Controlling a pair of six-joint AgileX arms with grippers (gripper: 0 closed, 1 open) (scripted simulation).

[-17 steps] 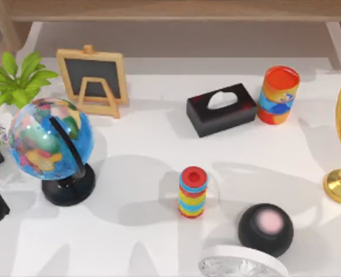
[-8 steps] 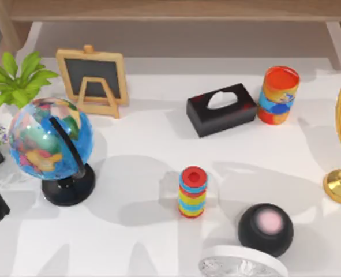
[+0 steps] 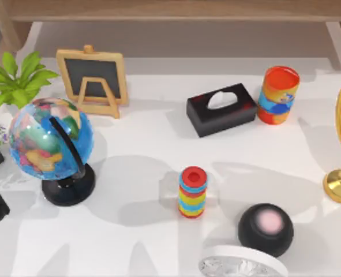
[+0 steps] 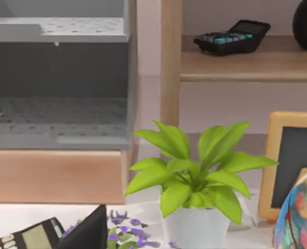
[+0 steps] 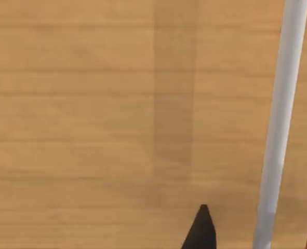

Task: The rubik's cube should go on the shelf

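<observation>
Nothing on the tabletop (image 3: pixel 153 150) has moved since half a second ago; every thing sits where it sat.

Closest to the robot, the left gripper (image 4: pixel 88 233) hangs low at the left side, next to some purple flowers (image 4: pixel 123 234) and a potted plant (image 4: pixel 192 179). I cannot tell if its jaws are apart or together. The striped cylinder (image 3: pixel 193 192) and the globe (image 3: pixel 50 144) come next. Farther back are the black tissue box (image 3: pixel 221 108) and the chalkboard easel (image 3: pixel 93 78). Farthest of all is the shelf (image 3: pixel 170 10), with a calculator (image 4: pixel 231 36) lying on its board.

The right gripper (image 5: pixel 200 231) is away from the shelf, with its camera facing a light wooden floor and a grey pole. I cannot tell how its jaws stand either.

Where the rubik's cube is, I cannot tell. So the first job, I think, is to find it. Then it is best to grab it by two flat sides and lift it high over the tall things. After that, put it down flat on a bare bit of the shelf, away from the calculator. Let go only when it rests.
</observation>
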